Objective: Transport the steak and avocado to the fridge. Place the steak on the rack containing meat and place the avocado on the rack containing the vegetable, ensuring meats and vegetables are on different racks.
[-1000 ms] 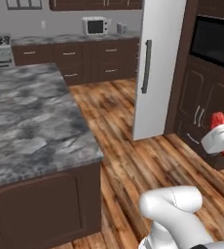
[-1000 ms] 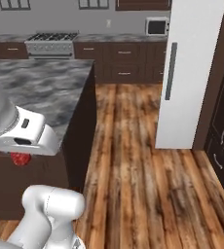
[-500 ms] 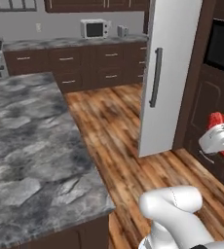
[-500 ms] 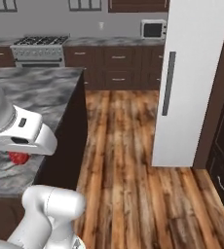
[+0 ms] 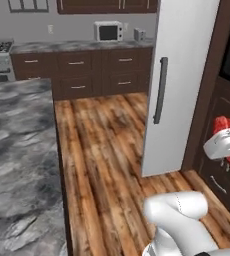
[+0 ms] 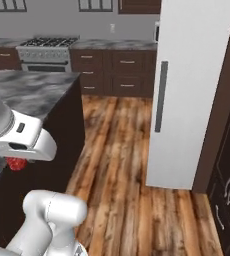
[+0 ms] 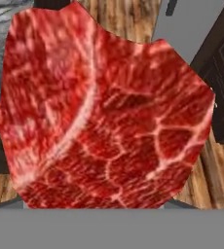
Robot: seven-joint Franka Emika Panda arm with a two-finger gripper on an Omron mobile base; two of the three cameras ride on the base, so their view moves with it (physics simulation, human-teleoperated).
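The bright red, irregular chunk of steak [image 7: 104, 112] presents a glossy raw surface crossed by whitish marbling: one broad pale vein curves down its left half and a finer network of thin veins spreads across the right. Its outline is uneven, with a notch along the upper edge and a blunt corner at the right. In the hand view it sits directly in front of the camera, close up, at the place where the fingertips would rise, so the fingers themselves are covered by the meat; the steak is carried off the ground in the two-finger gripper [image 5: 227, 145], whose jaws are pinching it. In the left base view the red chunk shows above and below the white hand at the right edge, level with the dark brown wooden cabinet front [image 5: 219, 165]. In the right base view a small red part of it shows under the white hand at the left, against the side of the grey-veined stone island counter [image 6: 34, 90]. The tall silver-grey fridge [image 6: 192, 90] with its long dark vertical handle [image 6: 160, 96] stands ahead across the reddish-brown plank floor [image 6: 117, 150], its door closed, well apart from the steak.
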